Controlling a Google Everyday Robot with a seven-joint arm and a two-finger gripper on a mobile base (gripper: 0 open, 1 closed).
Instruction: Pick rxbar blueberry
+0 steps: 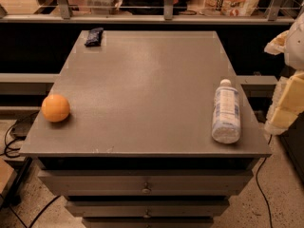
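The rxbar blueberry [94, 36] is a small dark navy wrapped bar lying flat at the far left corner of the grey cabinet top [147, 84]. My gripper [285, 96], white and cream-yellow, hangs at the right edge of the view, beside the cabinet's right side. It is far from the bar and touches nothing that I can see.
An orange ball [55, 108] sits near the front left edge. A clear plastic bottle [226, 110] lies on its side near the front right edge, close to my gripper. Drawers [146, 186] run below the top. A rail with clutter runs behind. Cables lie on the floor.
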